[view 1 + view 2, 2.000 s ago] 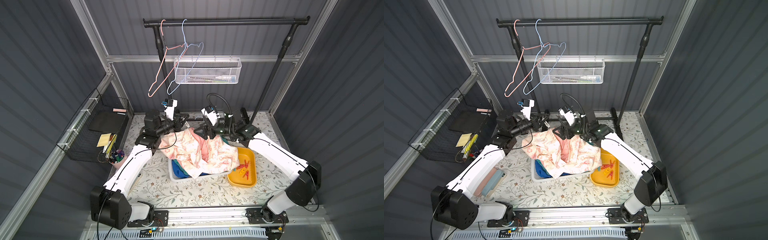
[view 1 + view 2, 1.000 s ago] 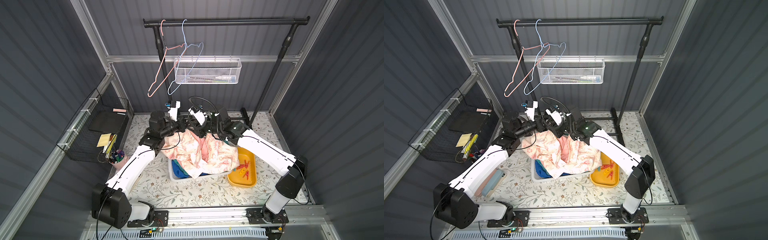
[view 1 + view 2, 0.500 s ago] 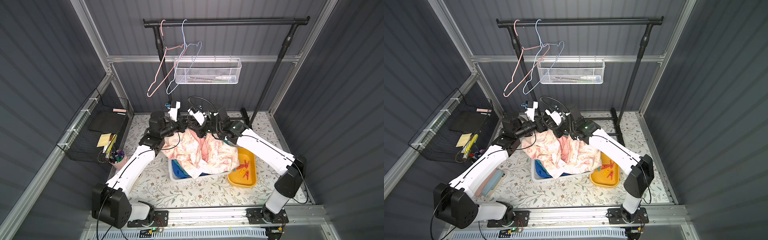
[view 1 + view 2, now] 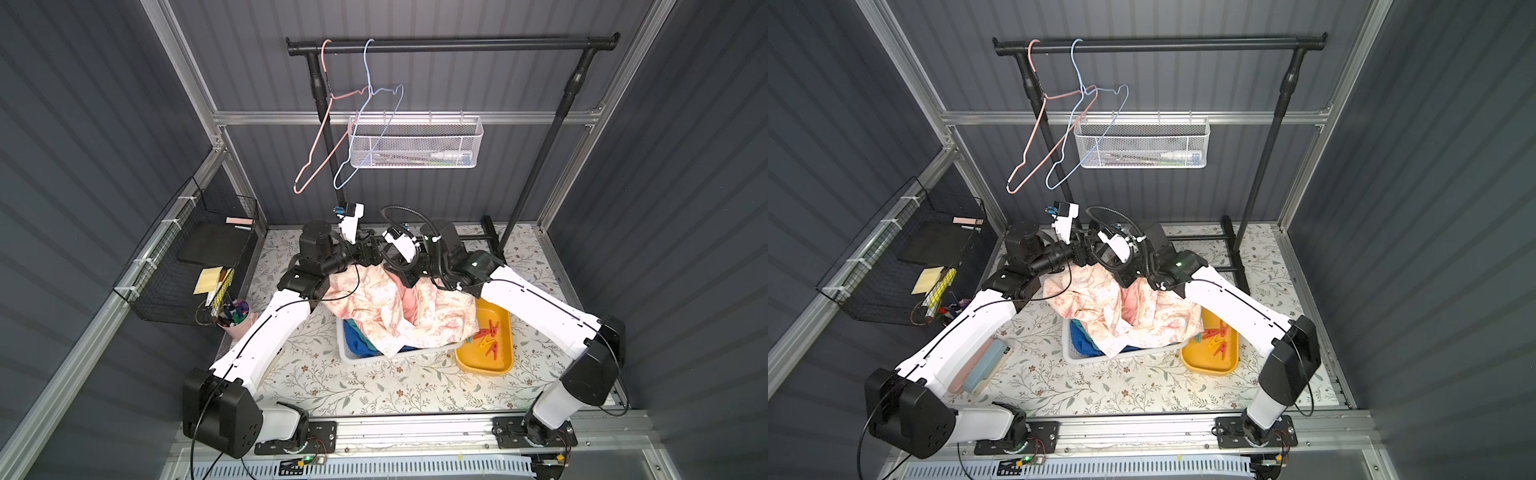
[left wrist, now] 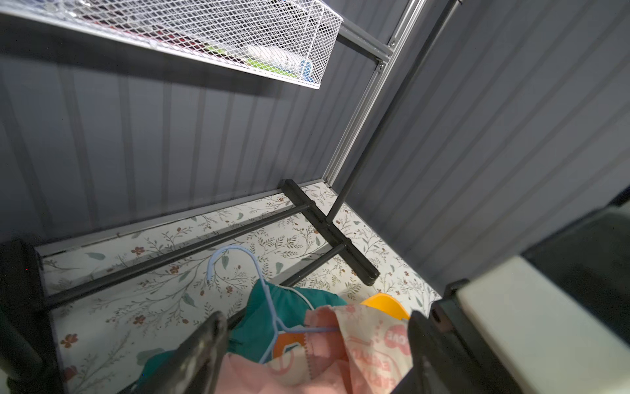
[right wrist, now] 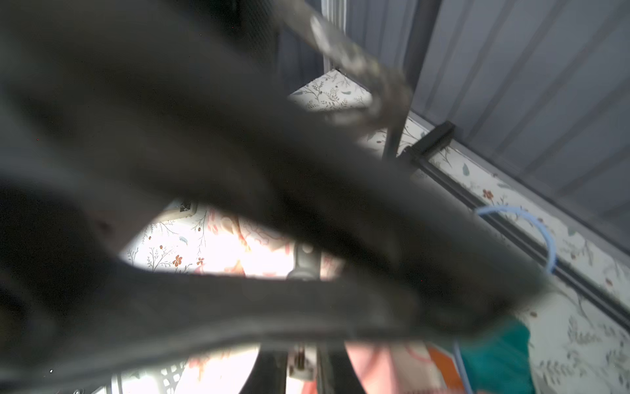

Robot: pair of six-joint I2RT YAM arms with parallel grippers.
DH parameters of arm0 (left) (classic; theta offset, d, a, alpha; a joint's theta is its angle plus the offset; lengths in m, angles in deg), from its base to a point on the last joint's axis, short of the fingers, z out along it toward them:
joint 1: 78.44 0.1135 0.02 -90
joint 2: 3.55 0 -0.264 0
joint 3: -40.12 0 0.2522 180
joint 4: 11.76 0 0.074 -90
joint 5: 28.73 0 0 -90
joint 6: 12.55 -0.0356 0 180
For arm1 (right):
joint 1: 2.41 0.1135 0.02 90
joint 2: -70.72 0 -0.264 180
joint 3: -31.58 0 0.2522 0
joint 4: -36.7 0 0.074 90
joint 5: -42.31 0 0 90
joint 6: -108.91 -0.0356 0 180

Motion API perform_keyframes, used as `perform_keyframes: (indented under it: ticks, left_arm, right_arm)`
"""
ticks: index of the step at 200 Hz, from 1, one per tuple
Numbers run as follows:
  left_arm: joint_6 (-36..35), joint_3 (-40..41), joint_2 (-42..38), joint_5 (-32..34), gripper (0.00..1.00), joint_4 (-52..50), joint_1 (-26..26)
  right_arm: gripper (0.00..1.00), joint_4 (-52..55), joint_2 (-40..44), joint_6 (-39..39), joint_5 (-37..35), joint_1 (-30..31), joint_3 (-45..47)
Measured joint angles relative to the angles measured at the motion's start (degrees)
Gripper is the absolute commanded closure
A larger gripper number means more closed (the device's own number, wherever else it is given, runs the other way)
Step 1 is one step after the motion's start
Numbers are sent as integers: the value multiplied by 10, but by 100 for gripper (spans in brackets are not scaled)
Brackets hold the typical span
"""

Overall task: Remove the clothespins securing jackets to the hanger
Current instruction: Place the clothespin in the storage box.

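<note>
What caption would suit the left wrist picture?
Open left gripper facing a blue hanger amid a teal jacket and a floral jacket.

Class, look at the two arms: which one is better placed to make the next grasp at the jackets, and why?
Left. The left gripper is open, facing the cream jacket and teal jacket. The right gripper looks closed beside the blue hanger, busy carrying off a clothespin.

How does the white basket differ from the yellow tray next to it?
The white basket is deep, while the yellow tray is shallow. The basket overflows with jackets; the tray holds only clothespins. Both sit side by side on the floral table.
</note>
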Motion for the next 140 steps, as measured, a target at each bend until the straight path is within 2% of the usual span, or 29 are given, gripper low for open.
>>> perform_keyframes:
  ticks: [41, 90, 109, 136, 140]
  left_arm:
    - [-31, 0, -21, 17, 1, -10, 0]
    - [-60, 28, -24, 21, 1, -10, 0]
    - [-72, 42, -24, 25, 1, -15, 0]
    - [-88, 52, -19, 28, 1, -19, -1]
    - [-90, 55, -18, 28, 1, -19, -2]
  right_arm:
    - [100, 3, 136, -68, -46, -71, 134]
    - [100, 34, 320, -213, -123, -179, 298]
    - [100, 42, 343, -273, -141, -189, 364]
    - [100, 58, 321, -349, -161, -189, 439]
    - [97, 60, 317, -358, -164, -190, 447]
